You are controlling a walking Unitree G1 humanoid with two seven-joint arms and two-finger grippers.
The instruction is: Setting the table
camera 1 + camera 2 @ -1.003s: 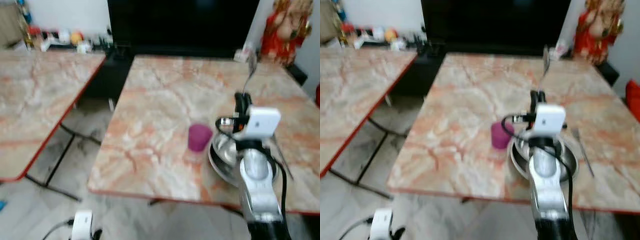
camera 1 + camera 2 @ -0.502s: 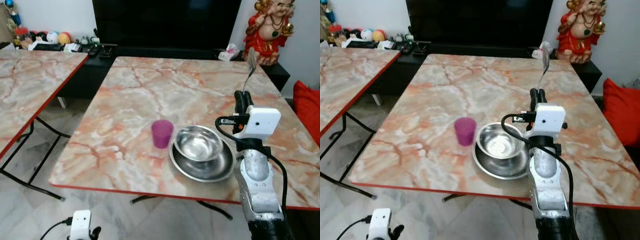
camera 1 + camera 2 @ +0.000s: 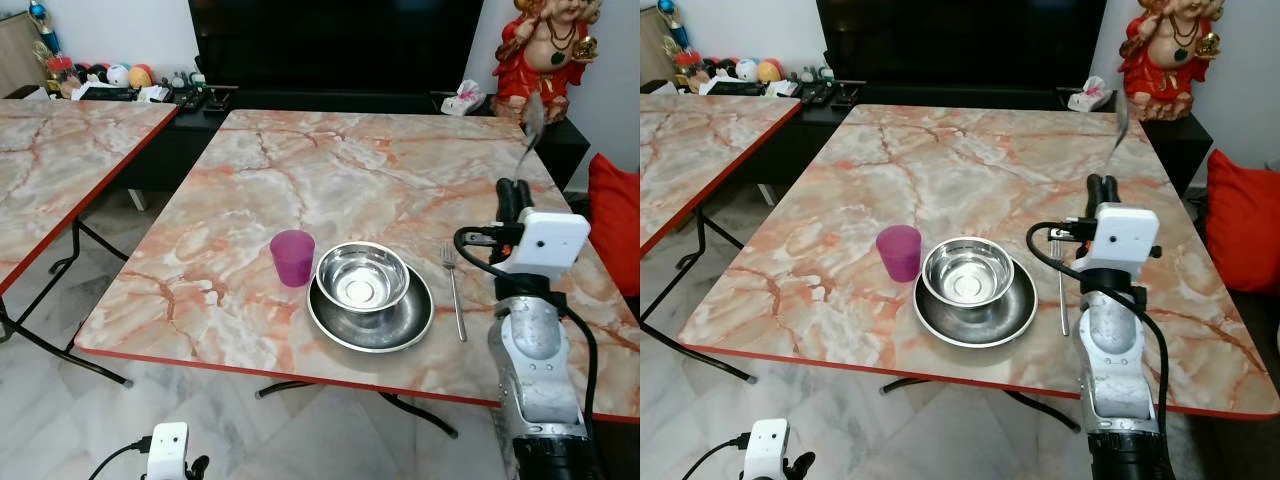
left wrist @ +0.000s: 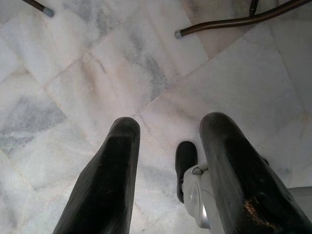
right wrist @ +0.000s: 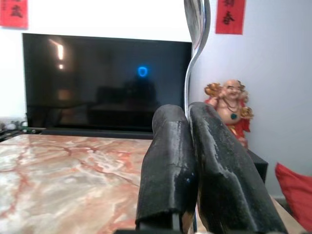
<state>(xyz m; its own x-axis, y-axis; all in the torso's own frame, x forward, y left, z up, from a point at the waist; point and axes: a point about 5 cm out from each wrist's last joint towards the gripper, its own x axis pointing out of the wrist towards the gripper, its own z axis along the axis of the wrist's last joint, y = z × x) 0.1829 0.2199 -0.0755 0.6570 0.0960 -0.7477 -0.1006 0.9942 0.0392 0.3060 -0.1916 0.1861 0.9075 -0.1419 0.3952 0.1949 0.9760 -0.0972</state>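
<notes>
Right gripper (image 5: pixel 187 117) clenches an upright spoon (image 3: pixel 1120 118) above the bench (image 3: pixel 970 160); the fork (image 3: pixel 1063 290) lies just left of it.

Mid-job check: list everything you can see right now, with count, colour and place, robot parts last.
Table: one, orange-veined marble with red edge, centre.
Second table: one, same marble, to the left.
Cup: one, purple, left of the bowl.
Bowl: one, steel, sitting in the plate.
Plate: one, steel, near the front edge.
Fork: one, steel, flat on the table right of the plate.
Spoon: one, steel, upright in the right gripper.
TV: one, black, behind the table.
Statue: one, red and gold, far right.
Cushion: one, red, right edge.
Right gripper: shut on the spoon, above the table's right side.
Left gripper: open, hanging over the marble floor.
</notes>
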